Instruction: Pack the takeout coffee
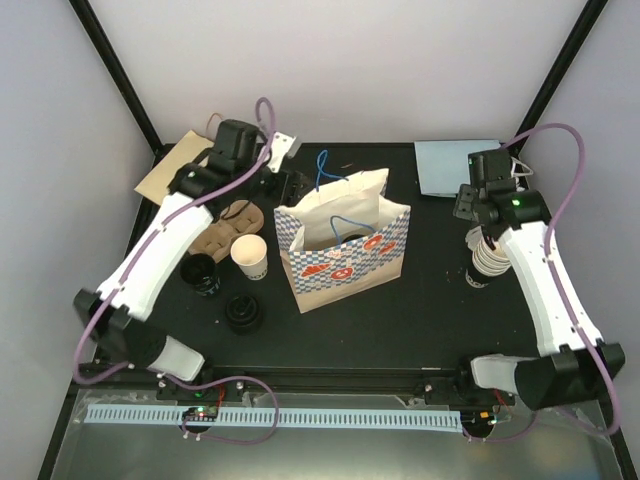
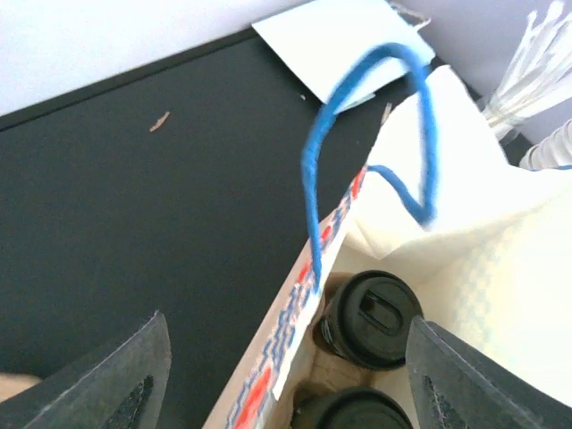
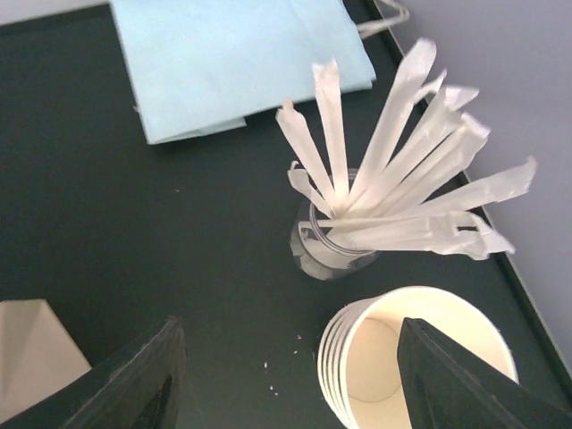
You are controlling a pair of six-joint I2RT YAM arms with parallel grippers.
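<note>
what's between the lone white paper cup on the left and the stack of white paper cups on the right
The upright blue-checked paper bag with blue handles stands between the lone cup and the cup stack; the top view shows it.

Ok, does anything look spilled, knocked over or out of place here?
Nothing spilled or toppled. The paper bag stands upright with lidded cups inside; only a small brown scrap lies loose near it.

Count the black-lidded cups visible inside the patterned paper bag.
2. The first cup stands by the bag wall beneath the blue handle; the second cup sits nearer the camera, cut by the frame edge. Others may be hidden deeper inside.
</note>
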